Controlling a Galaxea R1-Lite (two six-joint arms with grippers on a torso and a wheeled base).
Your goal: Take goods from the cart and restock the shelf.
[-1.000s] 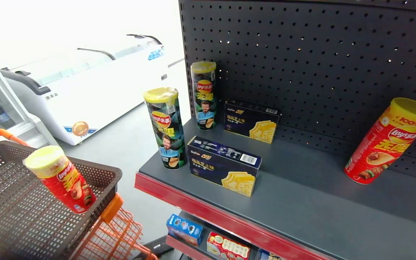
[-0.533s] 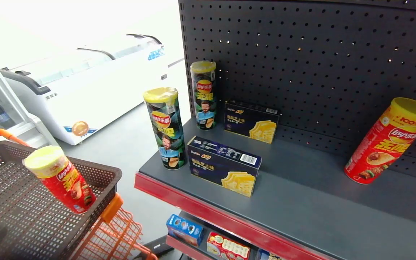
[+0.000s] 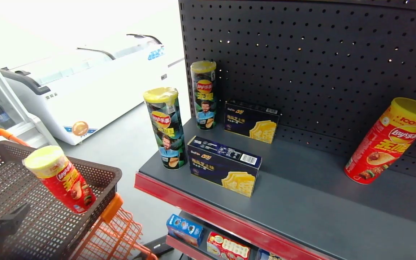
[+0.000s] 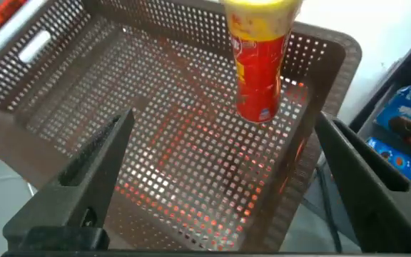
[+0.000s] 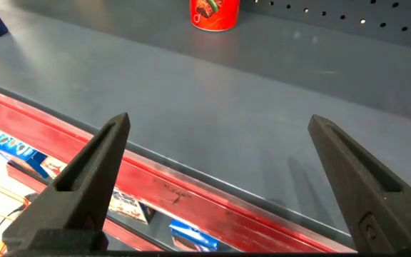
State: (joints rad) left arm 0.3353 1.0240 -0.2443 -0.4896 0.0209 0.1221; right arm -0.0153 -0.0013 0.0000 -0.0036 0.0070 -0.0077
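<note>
Left hand (image 4: 223,123) fingers spread wide; right hand (image 5: 218,123) likewise.

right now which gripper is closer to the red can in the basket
Left. The left gripper is over the basket near the red can; right gripper is over the shelf.

I see the cart basket (image 3: 114,177) as matt brown perforated plastic, sitting in an orange coated wire frame (image 3: 114,234). The red can (image 3: 61,178) in it has a glossy printed wrap and a yellow plastic lid. The shelf (image 3: 302,206) looks like smooth, matt grey painted metal. Its back panel (image 3: 320,54) is matt black and perforated, and its front strip (image 3: 200,211) is a shinier red. The nearer dark box (image 3: 224,164) looks like printed cardboard with a slight sheen.
</note>
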